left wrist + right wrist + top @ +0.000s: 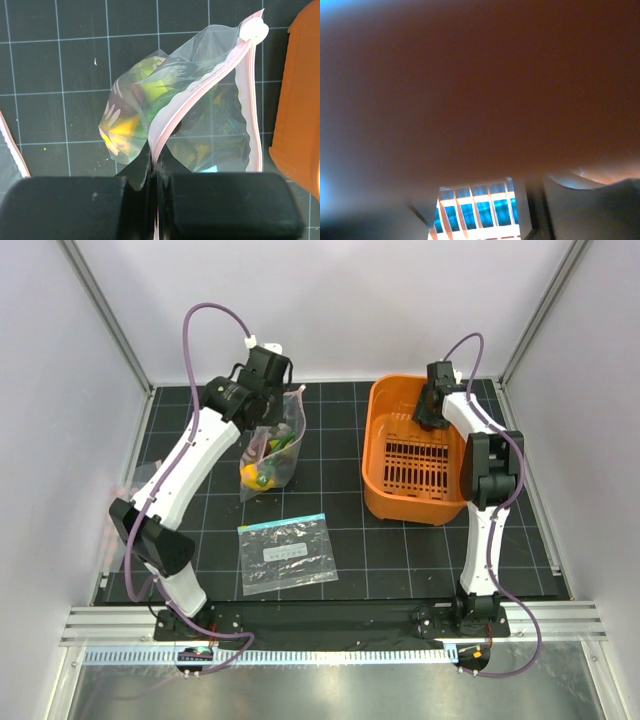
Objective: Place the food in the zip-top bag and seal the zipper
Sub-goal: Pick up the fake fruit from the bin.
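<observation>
From the top cam, my left gripper point(283, 398) sat in the upper left-centre of the frame, pinching the top of the zip-top bag point(277, 448). The bag hung down to the black grid mat point(400, 550) with a yellow pepper point(250, 476) showing at its bottom. The right gripper point(432, 412) was down inside the orange basket point(375, 455) at upper right, and I honestly couldn't tell how its fingers stood. A second clear bag point(288, 552) with a teal strip lay flat at lower centre. On the left wrist cam the fingers were pressed together on the pink zipper point(172, 112) at bottom centre. The bag's mouth gaped open, with the white slider point(253, 30) at top right and the pepper and a green fruit point(155, 87) inside. The right wrist cam was mostly orange-brown blur, with just basket slats point(480, 210) at bottom centre.
</observation>
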`<state>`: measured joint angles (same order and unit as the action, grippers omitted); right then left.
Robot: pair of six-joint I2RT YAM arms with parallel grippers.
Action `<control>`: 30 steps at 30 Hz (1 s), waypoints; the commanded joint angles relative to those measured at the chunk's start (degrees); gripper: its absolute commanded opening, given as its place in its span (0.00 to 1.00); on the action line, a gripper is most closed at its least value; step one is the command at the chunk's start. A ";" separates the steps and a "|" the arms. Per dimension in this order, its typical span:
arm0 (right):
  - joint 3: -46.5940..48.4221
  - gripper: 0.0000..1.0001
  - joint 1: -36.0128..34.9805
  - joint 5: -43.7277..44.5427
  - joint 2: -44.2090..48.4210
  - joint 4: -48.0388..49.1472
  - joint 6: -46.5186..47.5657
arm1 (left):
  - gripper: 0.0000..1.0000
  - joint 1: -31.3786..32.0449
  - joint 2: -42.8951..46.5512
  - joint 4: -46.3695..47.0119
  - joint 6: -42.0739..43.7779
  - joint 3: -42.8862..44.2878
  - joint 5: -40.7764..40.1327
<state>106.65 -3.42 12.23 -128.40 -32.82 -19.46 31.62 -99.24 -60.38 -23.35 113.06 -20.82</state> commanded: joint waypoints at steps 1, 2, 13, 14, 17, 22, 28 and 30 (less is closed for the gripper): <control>-0.31 0.38 -0.18 1.92 2.27 5.49 0.48 | 0.01 0.38 0.19 1.32 -0.64 1.38 -0.10; -0.22 0.35 -0.36 1.92 2.54 4.96 1.00 | 0.01 0.55 -0.07 1.23 -0.64 1.47 -0.19; -3.73 0.26 -5.62 -4.14 20.27 -2.59 1.27 | 0.01 1.17 0.19 2.28 -1.08 1.91 0.78; -3.64 0.26 -6.59 -5.10 21.95 -3.99 1.53 | 0.01 1.17 0.19 2.46 -1.08 1.82 1.13; -3.64 0.26 -9.92 -9.48 27.56 -5.67 1.01 | 0.01 1.25 0.54 2.55 -1.17 1.82 1.83; -3.65 0.25 -17.22 -20.56 34.35 -5.42 -0.84 | 0.01 1.26 1.33 2.55 -1.08 1.73 2.45; -3.47 0.26 -27.33 -25.93 38.22 -0.86 -4.26 | 0.01 1.34 2.56 2.46 -1.25 2.17 3.24; -3.82 0.26 -29.79 -26.99 37.96 0.29 -5.32 | 0.01 1.34 3.26 2.55 -1.34 2.17 3.42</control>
<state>102.56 -31.73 -10.90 -91.11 -35.99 -22.06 32.62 -99.55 -60.01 -23.88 113.10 -18.04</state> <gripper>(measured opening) 0.580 0.016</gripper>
